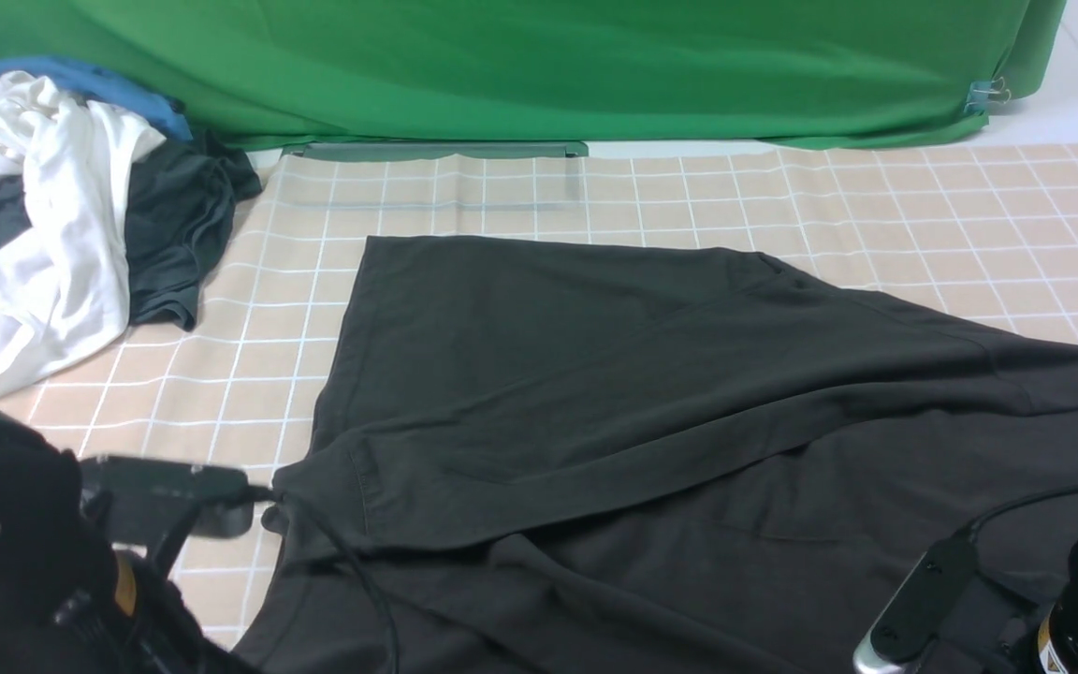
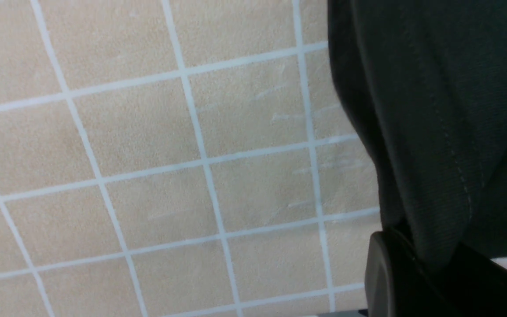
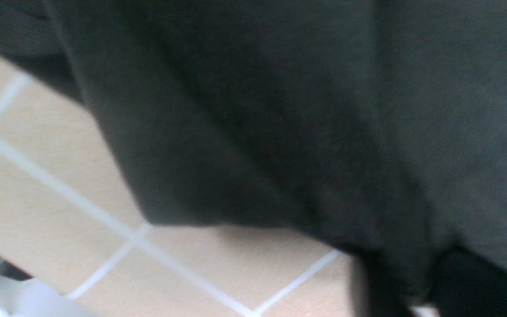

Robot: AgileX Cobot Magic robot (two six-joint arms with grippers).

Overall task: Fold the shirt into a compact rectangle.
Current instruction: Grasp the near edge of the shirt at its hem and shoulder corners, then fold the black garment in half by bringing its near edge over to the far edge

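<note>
Lying on the checked tablecloth (image 1: 876,206), the charcoal shirt (image 1: 595,374) fills the centre and lower right of the front view, one flap folded over. The left gripper (image 1: 263,496) pinches its edge at lower left. The right gripper (image 3: 412,281) is closing its jaws on fabric too. A clothes pile (image 1: 62,215) sits upper left.

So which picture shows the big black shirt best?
The front view: most of the shirt shows, spread over the checked tablecloth. The left wrist view shows only a stitched edge of it, and the right wrist view only a blurry fold.
</note>
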